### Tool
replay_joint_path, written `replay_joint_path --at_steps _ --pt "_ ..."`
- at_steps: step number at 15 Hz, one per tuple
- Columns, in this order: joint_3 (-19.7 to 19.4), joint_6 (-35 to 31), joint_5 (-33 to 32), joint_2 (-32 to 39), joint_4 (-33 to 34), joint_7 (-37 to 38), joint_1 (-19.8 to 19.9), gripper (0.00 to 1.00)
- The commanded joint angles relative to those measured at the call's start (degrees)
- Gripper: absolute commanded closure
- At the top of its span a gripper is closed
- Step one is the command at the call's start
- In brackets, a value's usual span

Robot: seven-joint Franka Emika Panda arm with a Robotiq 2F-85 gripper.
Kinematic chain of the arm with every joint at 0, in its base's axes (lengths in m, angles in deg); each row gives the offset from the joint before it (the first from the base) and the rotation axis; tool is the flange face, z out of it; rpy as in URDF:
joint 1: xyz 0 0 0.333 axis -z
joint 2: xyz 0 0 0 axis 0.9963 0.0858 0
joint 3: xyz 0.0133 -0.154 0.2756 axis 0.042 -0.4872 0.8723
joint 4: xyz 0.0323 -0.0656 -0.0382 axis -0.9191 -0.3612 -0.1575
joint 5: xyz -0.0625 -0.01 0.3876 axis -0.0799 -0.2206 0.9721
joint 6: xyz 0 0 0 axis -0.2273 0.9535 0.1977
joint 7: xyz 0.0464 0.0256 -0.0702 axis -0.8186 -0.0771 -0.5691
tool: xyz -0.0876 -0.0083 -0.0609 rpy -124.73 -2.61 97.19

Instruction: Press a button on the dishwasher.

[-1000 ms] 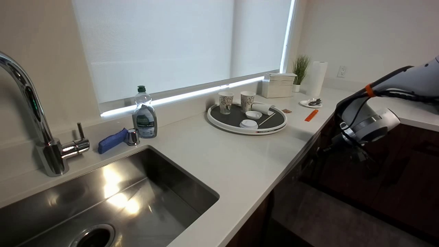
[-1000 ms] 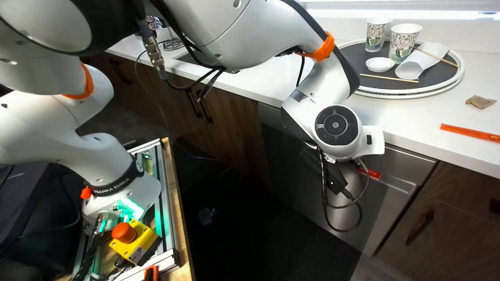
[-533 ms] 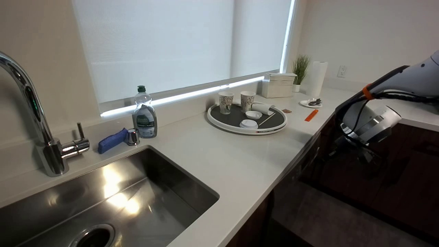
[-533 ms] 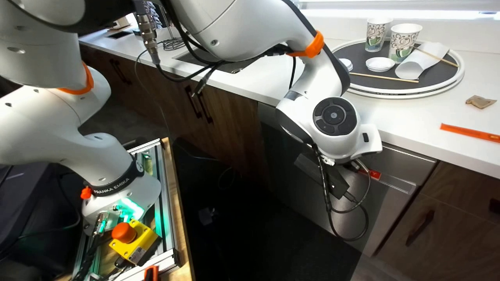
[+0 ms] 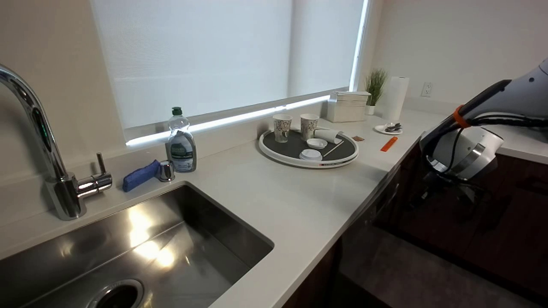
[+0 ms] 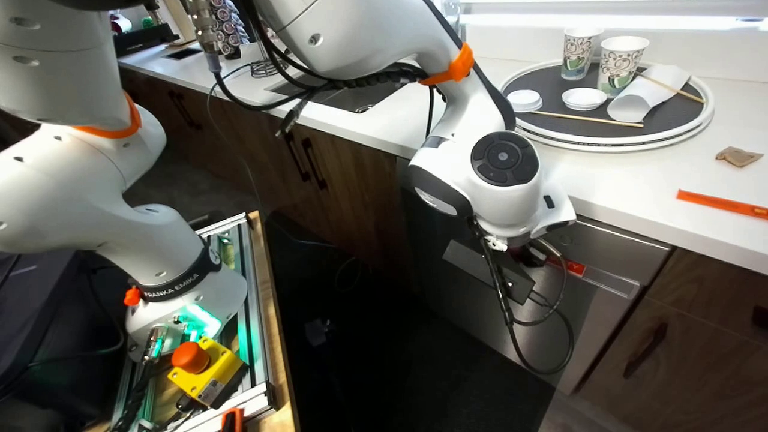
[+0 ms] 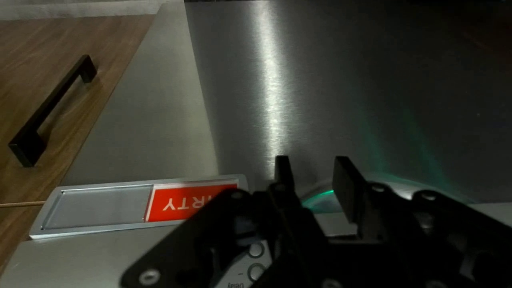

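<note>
The claw (image 7: 314, 176) stands parted and empty before the dishwasher (image 7: 238, 100), partly masking the round buttons (image 7: 256, 250) on its front in the wrist view, so a push from here may miss or hit the wrong one, the fingertips (image 7: 344, 180) appearing off target.

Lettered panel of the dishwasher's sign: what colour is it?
The lettered panel is red with white letters, best seen in the wrist view.

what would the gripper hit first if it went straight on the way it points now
Most likely the dishwasher's steel front, which lies beyond the open gripper in the wrist view; depth is unclear, so I can't tell how wide the gap is.
</note>
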Motion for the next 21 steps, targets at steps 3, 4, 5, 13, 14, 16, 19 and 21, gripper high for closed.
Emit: replay_joint_path --at_steps 3,4,5,13,14,16,19,21 --pt "-3.35 -1.13 -5.02 -5.08 -5.66 1.04 -3.46 0.20" --pt "-3.87 -1.27 -5.68 -5.62 -6.24 1.32 -3.97 0.12" --pt "-4.30 -1.46 -6.11 -6.22 -6.78 1.38 -4.39 0.05" --pt "-8.62 -1.75 -10.06 -10.24 -10.56 3.90 -8.60 0.00" --pt "-9.24 -1.75 -10.56 -10.83 -11.07 4.64 -9.25 0.00" --pt "-10.46 -1.82 -11.31 -12.00 -12.10 6.15 -10.51 0.00" --pt "-12.39 -1.91 -12.68 -13.89 -13.73 8.83 -12.39 0.00" --pt "-13.63 -2.08 -13.53 -14.89 -14.65 10.64 -13.64 0.00"
